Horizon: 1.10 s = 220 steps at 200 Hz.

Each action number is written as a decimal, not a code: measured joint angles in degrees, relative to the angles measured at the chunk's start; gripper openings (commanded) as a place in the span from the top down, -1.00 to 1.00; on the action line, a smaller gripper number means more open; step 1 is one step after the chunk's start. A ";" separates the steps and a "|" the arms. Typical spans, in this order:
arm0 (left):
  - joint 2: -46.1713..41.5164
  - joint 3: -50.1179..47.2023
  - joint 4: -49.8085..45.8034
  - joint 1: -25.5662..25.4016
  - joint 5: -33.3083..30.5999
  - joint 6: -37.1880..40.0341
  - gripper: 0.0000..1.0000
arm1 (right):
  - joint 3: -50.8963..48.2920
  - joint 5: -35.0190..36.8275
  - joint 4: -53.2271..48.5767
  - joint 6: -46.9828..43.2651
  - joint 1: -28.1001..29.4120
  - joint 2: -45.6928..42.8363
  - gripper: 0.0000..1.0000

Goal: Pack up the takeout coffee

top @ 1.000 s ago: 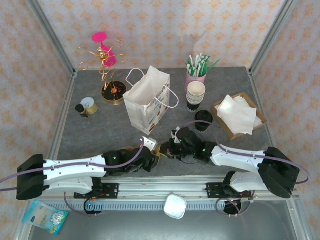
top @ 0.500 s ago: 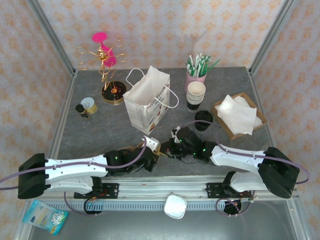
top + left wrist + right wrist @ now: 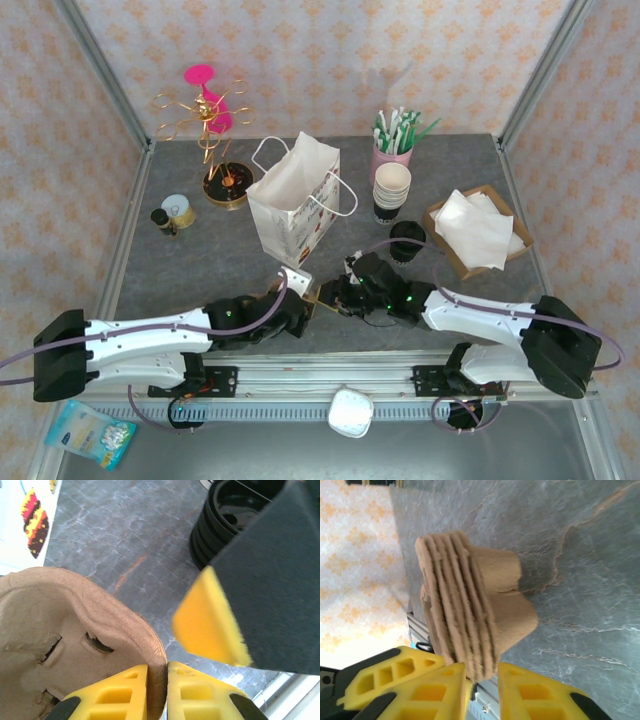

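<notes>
The left end effector (image 3: 157,675) is clamped on the rim of one pulp carrier (image 3: 75,625); the right end effector (image 3: 482,672) straddles the carrier stack (image 3: 470,605), its grip unclear. Peel apart slowly, sideways.

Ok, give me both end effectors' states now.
Left end effector: closed on the rim of the pulp carrier.
Right end effector: astride the carrier stack; grip cannot be told.

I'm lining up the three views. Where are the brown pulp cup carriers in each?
Top external: pulp carriers low centre, nearer than the paper bag.
Left wrist: pulp carriers lower left, edge pinched in the left claw.
Right wrist: pulp carriers centre, edge-on, above the right claw.
Shared landmark: grey marbled tabletop.
</notes>
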 measured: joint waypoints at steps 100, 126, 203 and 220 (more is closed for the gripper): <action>-2.91 -0.90 0.24 3.30 3.06 -0.39 0.83 | 0.61 -1.60 2.03 -0.70 0.00 2.03 0.27; -3.32 -1.29 0.26 3.30 3.80 -0.37 0.90 | 0.66 -1.53 3.30 -0.66 0.00 2.03 0.24; -5.18 -2.03 0.31 4.07 4.87 -0.37 1.00 | 1.73 -2.03 5.77 -0.61 -0.02 5.18 0.28; -5.57 -2.03 0.07 4.42 4.87 -0.37 1.00 | 1.73 -2.21 6.56 -0.39 -0.02 5.60 0.29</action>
